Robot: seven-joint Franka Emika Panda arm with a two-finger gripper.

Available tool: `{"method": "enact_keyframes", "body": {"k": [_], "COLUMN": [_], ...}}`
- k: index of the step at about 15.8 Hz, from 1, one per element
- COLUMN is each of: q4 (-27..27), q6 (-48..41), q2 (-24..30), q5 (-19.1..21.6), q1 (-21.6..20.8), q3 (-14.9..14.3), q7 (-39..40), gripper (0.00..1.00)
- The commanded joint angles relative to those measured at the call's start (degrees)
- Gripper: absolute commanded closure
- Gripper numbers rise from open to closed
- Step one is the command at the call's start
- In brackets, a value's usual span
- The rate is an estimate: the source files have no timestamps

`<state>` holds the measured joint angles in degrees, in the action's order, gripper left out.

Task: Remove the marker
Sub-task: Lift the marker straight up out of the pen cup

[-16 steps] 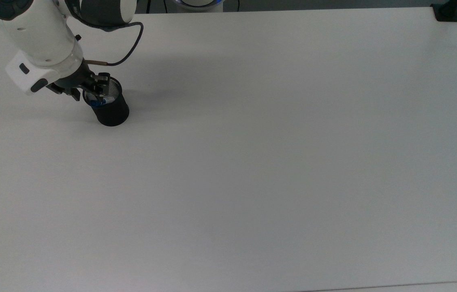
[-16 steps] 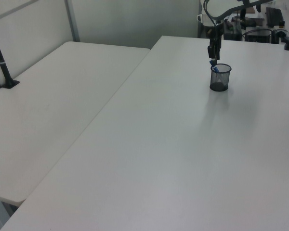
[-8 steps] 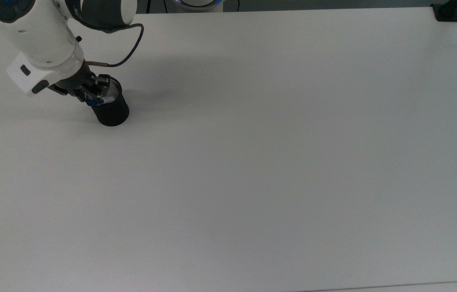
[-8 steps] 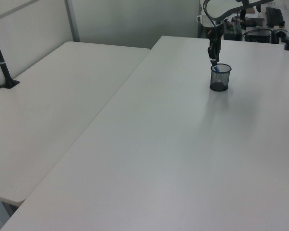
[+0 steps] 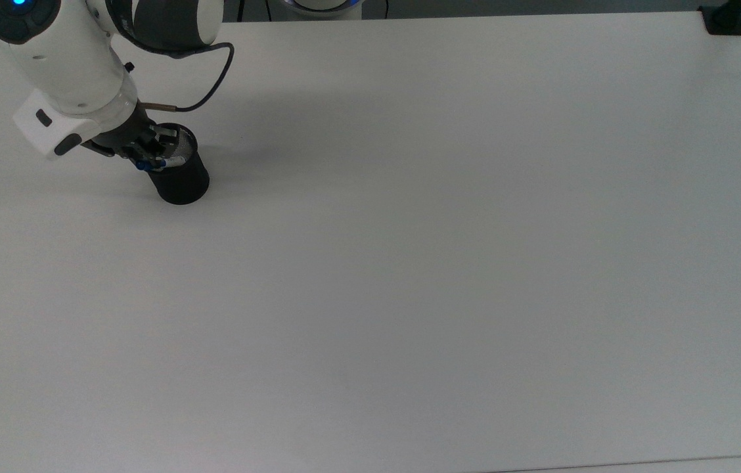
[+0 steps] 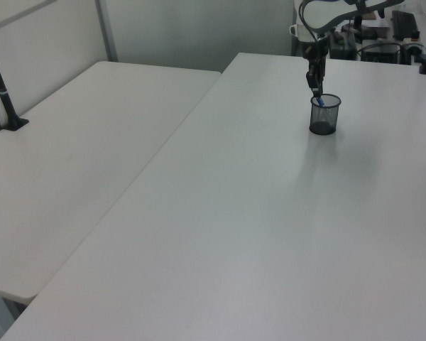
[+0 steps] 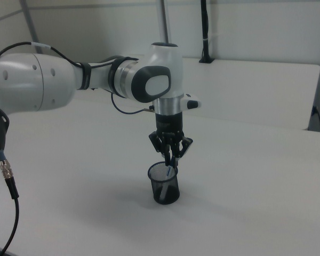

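jaws still partly open, closing around the marker (image 7: 171, 163), gripper (image 7: 172, 158) pointing straight down just above the cup mouth. marker sits partly inside the black mesh cup (image 7: 165, 190); its upper end is between the fingers, lower part still down in the cup, leaning toward the rim. in the top view the blue bit of the marker (image 5: 141, 165) shows at the gripper (image 5: 150, 154), at the rim on the top view's left side. in the left view the marker (image 6: 317, 101) pokes up out of the cup (image 6: 324, 116) w/ the gripper (image 6: 314, 87) right over it.

cup stands upright on the white table (image 5: 410, 263), near the top view's upper left corner, w/ a soft shadow beside it. arm (image 7: 96, 80) is white w/ dark grey joints, a thin dark cable (image 5: 213, 85) looping off the wrist.

table top is plain matte white. a second white table (image 6: 78, 170) butts against it along a straight seam in the left view. a black clamp post (image 6: 3, 92) stands on that second table by a pale wall; another dark clamp (image 5: 725, 20) sits at the top view's upper right corner. right view: a pole (image 7: 205, 32) on a far table (image 7: 256, 90), pale wall behind.
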<state>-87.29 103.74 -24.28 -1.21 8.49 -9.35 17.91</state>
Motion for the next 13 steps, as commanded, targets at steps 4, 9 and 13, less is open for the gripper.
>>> {"method": "enact_keyframes", "body": {"k": [4, 9, 13], "q4": [0.1, 0.5, 0.6], "q6": [-0.5, -0.7, -0.8], "q2": [0.5, 1.9, 4.1], "q5": [-0.1, 0.7, 2.4], "q1": [-0.1, 0.6, 1.0], "q3": [-0.1, 0.0, 0.0], "q7": [1.1, 0.9, 0.9], "gripper": [0.8, 0.82, 0.82]}}
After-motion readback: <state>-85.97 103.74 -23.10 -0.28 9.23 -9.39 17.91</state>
